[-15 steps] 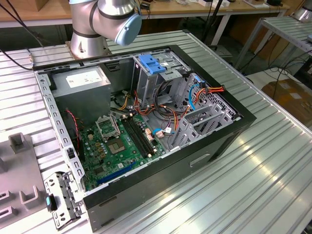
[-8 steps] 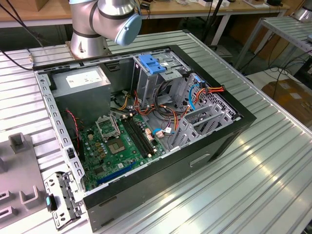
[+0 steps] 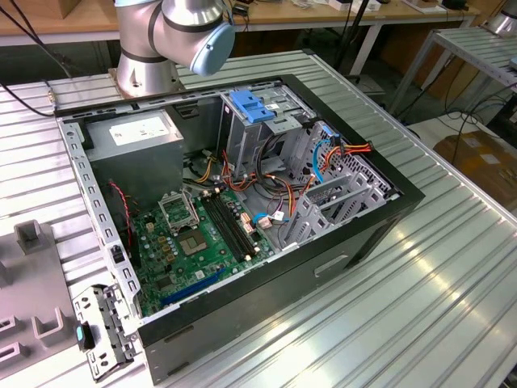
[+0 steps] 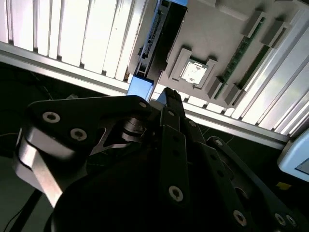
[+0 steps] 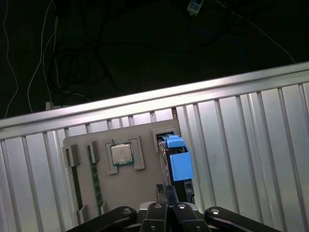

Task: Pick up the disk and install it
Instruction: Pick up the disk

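- Tool (image 5: 166, 191): tips look pressed together with nothing between them (clenched, empty).
- Disk (image 5: 176, 163): stands on edge in a slot of the grey tray (image 5: 140, 186) on the ribbed desk (image 5: 231, 121), just ahead of the tool tip and not touching it.
- Handling, my estimate: stiff metal body, dense for its bulk, smooth faces that could slip, and sensitive to knocks. Best gripped across the two broad faces near the exposed edge, clear of the blue plastic rail, which may flex.
- First wrist view: rail seen end-on, with a chip (image 5: 121, 154) seated beside the disk.
- Second wrist view: tool (image 4: 169, 94), plus the disk (image 4: 161, 43) along its dark side face.
- Exterior view: open computer case (image 3: 355, 234) and its drive cage (image 3: 279, 121).
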`<act>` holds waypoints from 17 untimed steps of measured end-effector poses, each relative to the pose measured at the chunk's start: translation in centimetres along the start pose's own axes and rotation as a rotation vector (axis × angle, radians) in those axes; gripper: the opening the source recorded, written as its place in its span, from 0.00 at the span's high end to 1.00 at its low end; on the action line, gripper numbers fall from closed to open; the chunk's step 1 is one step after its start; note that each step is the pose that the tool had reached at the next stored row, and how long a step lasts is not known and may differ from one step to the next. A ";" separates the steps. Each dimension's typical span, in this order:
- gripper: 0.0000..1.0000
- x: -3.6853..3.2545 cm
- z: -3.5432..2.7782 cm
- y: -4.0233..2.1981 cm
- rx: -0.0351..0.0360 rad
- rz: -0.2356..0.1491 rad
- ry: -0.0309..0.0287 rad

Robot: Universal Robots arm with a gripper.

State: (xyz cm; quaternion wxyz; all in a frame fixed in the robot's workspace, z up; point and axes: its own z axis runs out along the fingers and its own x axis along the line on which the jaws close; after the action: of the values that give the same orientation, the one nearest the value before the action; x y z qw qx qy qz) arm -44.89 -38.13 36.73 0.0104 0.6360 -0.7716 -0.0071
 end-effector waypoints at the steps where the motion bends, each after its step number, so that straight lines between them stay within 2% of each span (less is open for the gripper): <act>1: 0.89 0.00 0.00 0.00 0.0000 0.000 0.0000; 11: 0.89 0.00 0.00 0.00 0.0000 -0.001 0.0000; 13: 0.76 0.00 0.00 0.00 0.0002 -0.001 0.0000; 14: 0.76 0.00 0.00 0.00 0.0004 -0.001 -0.0001; 15: 0.69 0.00 0.03 0.00 0.0011 -0.002 -0.0002; 17: 0.69 0.00 0.05 0.00 0.0012 -0.005 -0.0001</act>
State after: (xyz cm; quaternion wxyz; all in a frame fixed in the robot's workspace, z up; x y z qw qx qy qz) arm -44.89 -38.13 36.68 0.0099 0.6381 -0.7699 -0.0067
